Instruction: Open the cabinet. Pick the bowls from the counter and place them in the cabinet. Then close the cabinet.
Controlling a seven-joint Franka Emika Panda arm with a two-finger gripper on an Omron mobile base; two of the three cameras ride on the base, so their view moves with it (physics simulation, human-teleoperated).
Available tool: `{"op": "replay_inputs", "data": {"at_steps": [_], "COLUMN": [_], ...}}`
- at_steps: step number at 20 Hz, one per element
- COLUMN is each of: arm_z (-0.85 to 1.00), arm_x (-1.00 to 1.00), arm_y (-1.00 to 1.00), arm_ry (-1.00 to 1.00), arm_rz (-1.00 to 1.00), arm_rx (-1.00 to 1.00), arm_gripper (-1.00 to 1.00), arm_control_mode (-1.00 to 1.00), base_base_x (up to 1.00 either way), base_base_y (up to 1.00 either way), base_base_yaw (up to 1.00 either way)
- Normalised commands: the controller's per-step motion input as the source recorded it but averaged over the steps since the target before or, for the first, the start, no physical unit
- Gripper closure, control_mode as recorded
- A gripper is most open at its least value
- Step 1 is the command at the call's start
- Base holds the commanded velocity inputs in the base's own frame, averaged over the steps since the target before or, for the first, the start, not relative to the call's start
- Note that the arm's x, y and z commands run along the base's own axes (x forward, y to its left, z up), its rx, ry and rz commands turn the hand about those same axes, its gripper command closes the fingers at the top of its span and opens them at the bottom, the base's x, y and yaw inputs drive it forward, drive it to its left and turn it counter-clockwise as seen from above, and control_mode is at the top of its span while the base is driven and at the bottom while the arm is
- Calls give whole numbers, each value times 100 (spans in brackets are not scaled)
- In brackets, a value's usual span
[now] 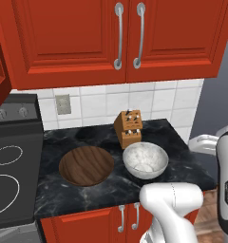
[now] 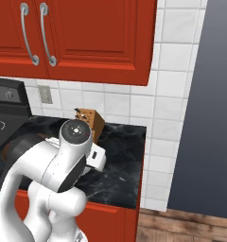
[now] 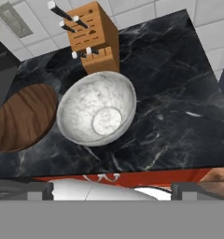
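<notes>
The cabinet (image 1: 87,38) hangs above the counter, both red doors shut, its two long silver handles (image 1: 129,35) side by side; it also shows at the top left of the right base view (image 2: 101,38). On the black marble counter (image 1: 182,161) sit the bowls: a marbled grey-white bowl (image 1: 145,160) and, to its left, a dark wood-grain bowl (image 1: 86,165). The hand view looks down on the marbled bowl (image 3: 97,114), the wood bowl (image 3: 23,116) and the counter (image 3: 179,93). My gripper (image 3: 112,189) hovers above the counter's front edge, open, with nothing between its fingers.
A wooden knife block (image 1: 128,128) stands behind the marbled bowl, against the tiled wall. A black stovetop (image 1: 11,171) adjoins the counter on the left. The counter ends on the right short of a grey wall (image 2: 214,118), with wooden floor between. Shorter red doors (image 1: 87,225) sit below the counter.
</notes>
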Motion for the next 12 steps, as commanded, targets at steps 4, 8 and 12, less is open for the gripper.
{"op": "replay_inputs", "data": {"at_steps": [4,8,12], "arm_z": [-14,-13,-17], "arm_x": [17,16,17], "arm_y": [0,1,2], "arm_ry": [0,0,0], "arm_rz": [0,0,0], "arm_rx": [0,0,0], "arm_gripper": [-100,-100,-100], "arm_control_mode": [-100,-100,-100], "base_base_x": [0,0,0], "base_base_y": [0,0,0], "base_base_yaw": [0,0,0]}}
